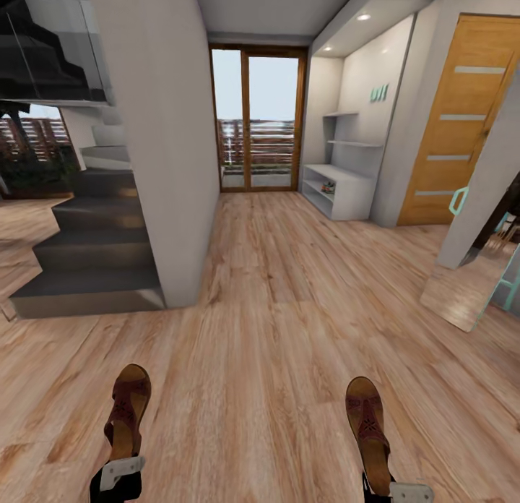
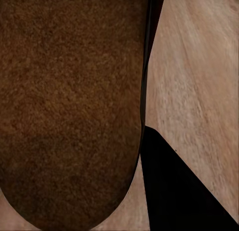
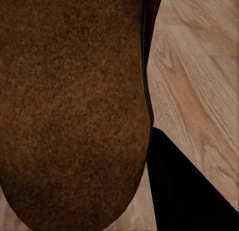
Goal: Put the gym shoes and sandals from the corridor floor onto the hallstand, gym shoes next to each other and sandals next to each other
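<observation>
Brown leather in both claws: one sandal [image 1: 128, 413] is clamped by the heel in the left claw [image 1: 119, 474], the other sandal [image 1: 367, 423] in the right claw [image 1: 404, 493]. The hallstand [image 1: 338, 188] sits well ahead, so both should be kept level while it's approached.

A home's entrance corridor: wood-plank floor [image 1: 289, 286], dark staircase [image 1: 94, 250], glazed balcony doors [image 1: 256, 120], a pale grey hallstand [image 1: 339, 188] with wall shelves, and a timber interior door [image 1: 462, 120].
</observation>
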Robot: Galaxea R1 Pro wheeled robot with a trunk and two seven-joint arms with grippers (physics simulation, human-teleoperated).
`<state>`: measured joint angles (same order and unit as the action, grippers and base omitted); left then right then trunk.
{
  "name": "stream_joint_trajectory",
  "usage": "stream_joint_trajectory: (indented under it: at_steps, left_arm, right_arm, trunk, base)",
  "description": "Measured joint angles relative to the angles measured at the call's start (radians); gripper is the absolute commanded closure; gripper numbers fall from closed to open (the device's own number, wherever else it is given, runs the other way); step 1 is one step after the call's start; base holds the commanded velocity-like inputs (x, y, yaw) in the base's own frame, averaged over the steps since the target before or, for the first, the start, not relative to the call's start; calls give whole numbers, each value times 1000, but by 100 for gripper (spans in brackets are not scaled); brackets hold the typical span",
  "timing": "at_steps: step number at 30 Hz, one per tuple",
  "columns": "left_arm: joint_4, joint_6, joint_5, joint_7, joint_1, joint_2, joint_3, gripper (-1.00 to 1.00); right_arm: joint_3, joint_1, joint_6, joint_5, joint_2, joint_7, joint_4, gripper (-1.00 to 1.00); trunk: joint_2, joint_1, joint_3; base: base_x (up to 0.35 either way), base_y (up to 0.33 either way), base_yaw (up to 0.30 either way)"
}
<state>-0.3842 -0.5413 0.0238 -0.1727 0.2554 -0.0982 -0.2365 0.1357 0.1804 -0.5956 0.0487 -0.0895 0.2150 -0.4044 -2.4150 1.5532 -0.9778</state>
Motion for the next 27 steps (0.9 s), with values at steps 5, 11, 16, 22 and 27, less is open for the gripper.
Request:
stream_joint_trajectory:
  at_steps: [5, 11, 16, 22, 27]
  left_arm:
    - [0, 0, 0, 0, 0, 0, 0, 100]
    - [0, 0, 0, 0, 0, 1, 0, 100]
    - [0, 0, 0, 0, 0, 1, 0, 100]
    - [0, 0, 0, 0, 0, 1, 0, 100]
    - [0, 0, 0, 0, 0, 1, 0, 100]
  right_arm:
    - [-1, 0, 0, 2, 0, 2, -1, 100]
    - [-4, 0, -1, 4, 0, 2, -2, 100]
    - [-5, 0, -1, 4, 0, 2, -2, 100]
    - [-4, 0, 0, 2, 0, 1, 0, 100]
    - [-2, 0, 1, -2, -1, -4, 5, 100]
  trunk:
    - [0, 0, -3]
    - [0, 0, -12]
    - [0, 0, -20]
    - [0, 0, -27]
    - [0, 0, -28]
  base:
    - [339, 0, 0]
    - [339, -13, 0]
    - [339, -89, 0]
    - [338, -101, 0]
    - [318, -145, 0]
